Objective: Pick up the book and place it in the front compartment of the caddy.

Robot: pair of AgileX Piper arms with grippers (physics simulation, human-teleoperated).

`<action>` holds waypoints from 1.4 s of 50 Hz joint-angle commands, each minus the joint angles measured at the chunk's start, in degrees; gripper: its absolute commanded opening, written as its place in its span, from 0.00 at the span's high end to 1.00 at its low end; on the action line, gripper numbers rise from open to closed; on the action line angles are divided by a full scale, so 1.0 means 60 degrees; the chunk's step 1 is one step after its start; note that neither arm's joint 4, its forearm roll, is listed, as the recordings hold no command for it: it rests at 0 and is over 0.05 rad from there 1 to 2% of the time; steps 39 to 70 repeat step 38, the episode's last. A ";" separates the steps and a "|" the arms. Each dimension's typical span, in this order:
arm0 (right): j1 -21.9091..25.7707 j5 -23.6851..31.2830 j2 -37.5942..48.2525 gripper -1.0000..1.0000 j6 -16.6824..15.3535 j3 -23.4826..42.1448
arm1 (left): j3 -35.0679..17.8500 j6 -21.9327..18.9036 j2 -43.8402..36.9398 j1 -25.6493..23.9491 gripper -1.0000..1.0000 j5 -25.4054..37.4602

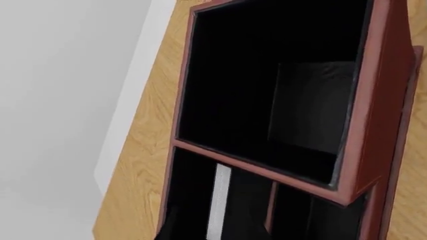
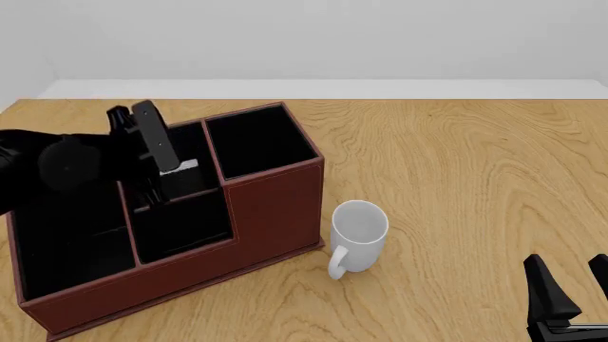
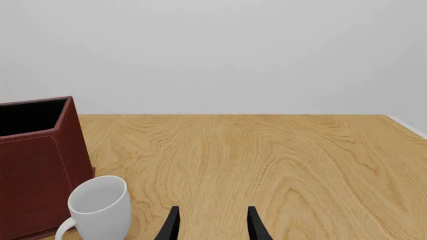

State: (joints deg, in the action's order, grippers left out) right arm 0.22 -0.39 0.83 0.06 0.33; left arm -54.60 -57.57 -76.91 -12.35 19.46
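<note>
Okay, left gripper (image 2: 156, 182) is down over the caddy (image 2: 275, 206), in the middle row of cells. The book (image 2: 152, 139) shows in the front view down in the back middle cell, a white page edge (image 1: 219, 200) visible in the left wrist view inside a cell. Book stands down inside that cell, not leaning out.

Left jaws: spread on either side of the book; the arm body blocks the fingertips in the front view but the wrist view shows both.

Right gripper (image 3: 212, 222) is parked low over the counter (image 2: 456, 178), well apart from the caddy, jaws spread, nothing between them. White mug (image 2: 358, 235) stands just beside the caddy's right wall.

Risks as I see them:
- Wrong cell. The book sits in a middle cell; whether that counts as the "front compartment" is unclear. Leaving it here may miss the goal.
- A sideways pull-out by the arm could drag the caddy into the mug.
</note>
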 commanded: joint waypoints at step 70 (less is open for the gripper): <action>-0.0001 0.0000 0.0002 0.00 0.0000 0.0000 | 0.0341 -0.0033 0.4709 -0.1346 0.00 0.3582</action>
